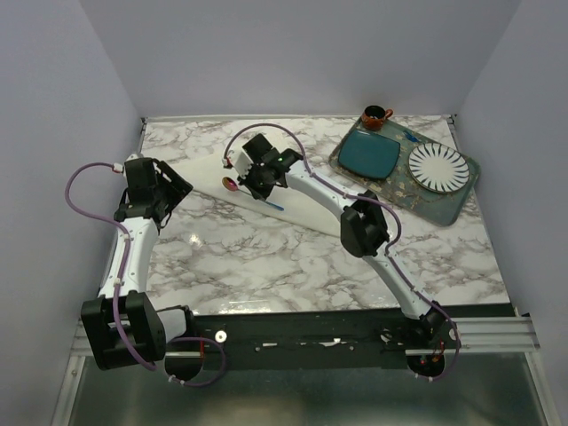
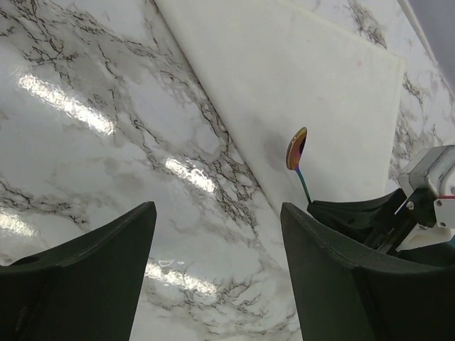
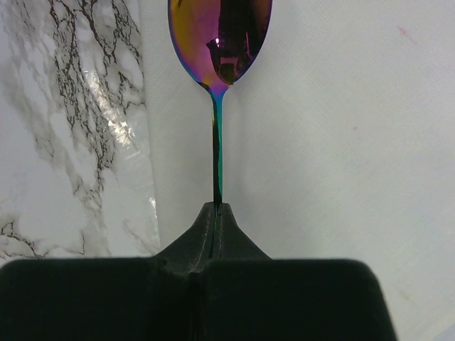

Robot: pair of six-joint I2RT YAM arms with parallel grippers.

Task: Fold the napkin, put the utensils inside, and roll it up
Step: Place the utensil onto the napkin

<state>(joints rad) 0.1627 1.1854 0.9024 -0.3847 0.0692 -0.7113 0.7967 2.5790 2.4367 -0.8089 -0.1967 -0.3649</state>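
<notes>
The cream napkin point(image 1: 302, 211) lies folded flat on the marble table point(image 1: 266, 257), a long wedge running from mid-left to centre. My right gripper point(image 1: 260, 182) hovers over its left part, shut on the thin teal handle of the spoon point(image 1: 230, 185). In the right wrist view the spoon point(image 3: 220, 42) sticks straight out from the right gripper point(image 3: 217, 209) over the napkin point(image 3: 341, 142), near its left edge. My left gripper point(image 1: 164, 191) is open over bare marble left of the napkin. The left wrist view shows the left gripper point(image 2: 217, 213) empty, with the spoon point(image 2: 296, 148) and napkin point(image 2: 306, 78) ahead.
A patterned tray point(image 1: 417, 202) at the back right holds a teal square plate point(image 1: 371, 153) and a white ribbed round plate point(image 1: 437, 167). A small brown cup point(image 1: 376, 115) stands at its far corner. Grey walls close in the table on three sides.
</notes>
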